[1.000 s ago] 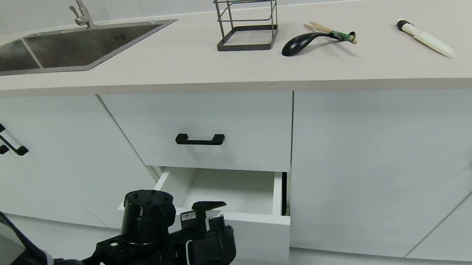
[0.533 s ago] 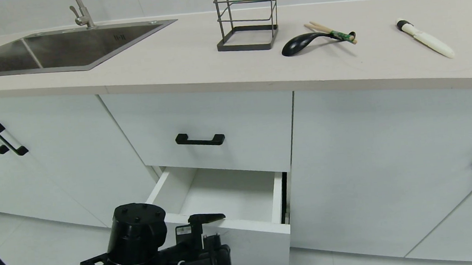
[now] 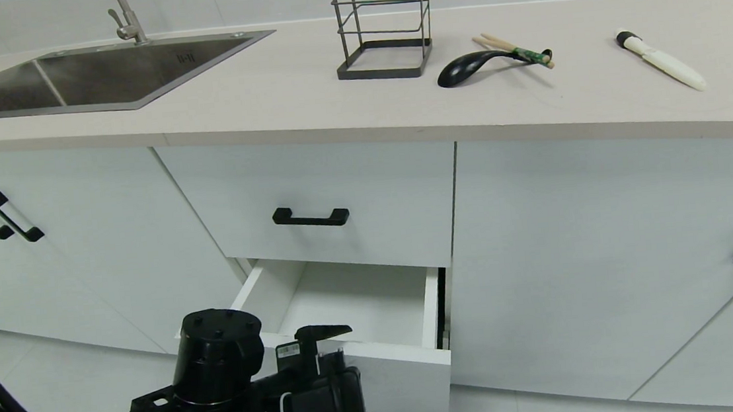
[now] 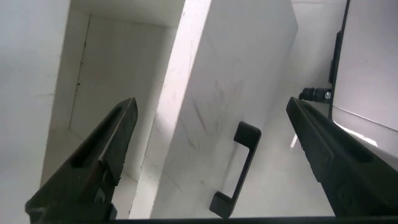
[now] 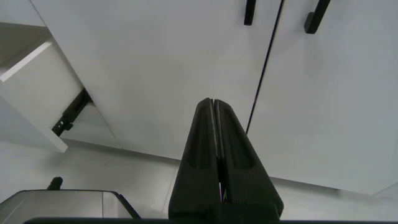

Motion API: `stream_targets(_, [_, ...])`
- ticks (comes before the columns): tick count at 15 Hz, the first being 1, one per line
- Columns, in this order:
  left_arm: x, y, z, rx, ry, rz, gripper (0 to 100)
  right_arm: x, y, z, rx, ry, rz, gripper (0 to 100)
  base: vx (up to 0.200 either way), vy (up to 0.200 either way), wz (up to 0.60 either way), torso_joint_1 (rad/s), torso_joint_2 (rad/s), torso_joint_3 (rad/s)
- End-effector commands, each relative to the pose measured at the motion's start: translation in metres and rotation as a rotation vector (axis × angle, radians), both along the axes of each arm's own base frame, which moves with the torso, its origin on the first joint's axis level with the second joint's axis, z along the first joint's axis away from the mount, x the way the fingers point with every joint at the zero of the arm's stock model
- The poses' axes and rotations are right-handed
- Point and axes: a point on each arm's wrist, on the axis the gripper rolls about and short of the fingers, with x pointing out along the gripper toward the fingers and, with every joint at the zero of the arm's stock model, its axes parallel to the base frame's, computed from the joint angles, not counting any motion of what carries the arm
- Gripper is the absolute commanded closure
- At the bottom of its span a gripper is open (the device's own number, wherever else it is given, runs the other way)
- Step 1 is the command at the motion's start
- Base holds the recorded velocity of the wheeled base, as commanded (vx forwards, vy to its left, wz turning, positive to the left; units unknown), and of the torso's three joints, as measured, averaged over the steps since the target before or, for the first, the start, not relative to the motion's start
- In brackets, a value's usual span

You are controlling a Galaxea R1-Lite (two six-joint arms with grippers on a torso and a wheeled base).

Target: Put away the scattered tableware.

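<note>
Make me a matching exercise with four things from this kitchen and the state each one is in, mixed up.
Things:
1. black spoon
2. wire rack
3. lower drawer
4. upper drawer

States:
A. shut
B. lying on the counter
C. pulled open
D. standing upright on the counter

Pairs: 1-B, 2-D, 3-C, 4-A

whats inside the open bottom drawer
Only a bare white floor and side walls show inside the drawer; no tableware is visible. The strip just behind its front panel is hidden from the head view.
</note>
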Motion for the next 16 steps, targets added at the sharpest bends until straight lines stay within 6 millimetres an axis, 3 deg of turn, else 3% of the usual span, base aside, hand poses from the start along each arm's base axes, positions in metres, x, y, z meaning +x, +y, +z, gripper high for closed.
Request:
stream_targets(1, [0.003,-0.002,-0.013,0.029,0.042,-0.002,0,0.000,0.000,0.000,0.000,0.000,0.002,100,0.000,0.000,0.00,0.000,0.00,0.000])
stream_targets(5, [-0.001,0.001,-0.024,0.056,0.087,-0.011,0,0.000,0.000,0.000,0.000,0.000,0.000,100,0.000,0.000,0.00,0.000,0.00,0.000])
stream_targets(10, [-0.034,0.021,-0.008,0.031,0.069,-0.023,0,0.000,0.000,0.000,0.000,0.000,0.000,100,0.000,0.000,0.00,0.000,0.00,0.000])
stream_targets(16, [-0.040,0.020,-0.002,0.010,0.048,-0.050,0,0.000,0.000,0.000,0.000,0.000,0.002,100,0.000,0.000,0.00,0.000,0.00,0.000])
